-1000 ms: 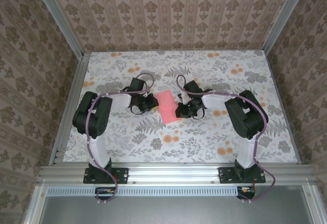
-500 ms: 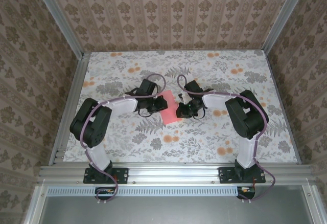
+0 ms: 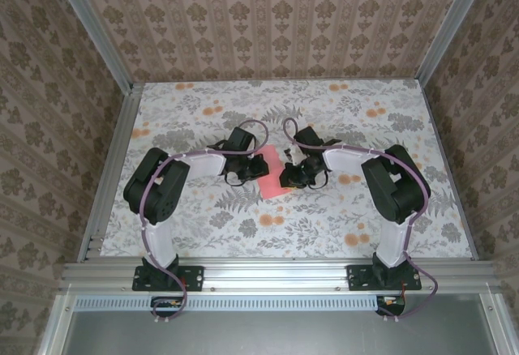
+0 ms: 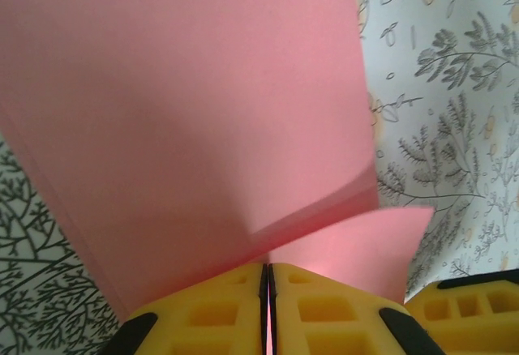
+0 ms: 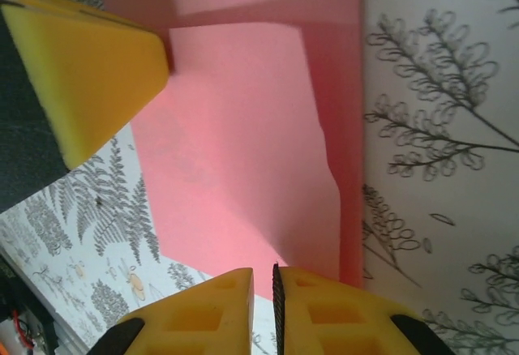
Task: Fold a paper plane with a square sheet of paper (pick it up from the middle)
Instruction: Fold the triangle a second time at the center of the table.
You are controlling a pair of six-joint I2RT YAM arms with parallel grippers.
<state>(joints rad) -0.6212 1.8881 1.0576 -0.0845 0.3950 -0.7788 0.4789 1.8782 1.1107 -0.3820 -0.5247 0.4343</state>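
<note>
your left gripper (image 4: 267, 272) is pinching the square sheet of paper (image 4: 186, 104) at bottom centre; right gripper (image 5: 264, 275) is sitting partly open at its edge, grip unclear.

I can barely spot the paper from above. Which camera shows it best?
Left wrist: the paper is large, curled over, pinched in the left gripper. Right wrist shows overlapping layers; top external, a small pink patch.

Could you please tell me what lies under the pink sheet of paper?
The floral tablecloth shows around the square sheet of paper, which the left gripper, shut, pinches at its edge. Whatever lies directly beneath the sheet is covered by its folded layers.
</note>
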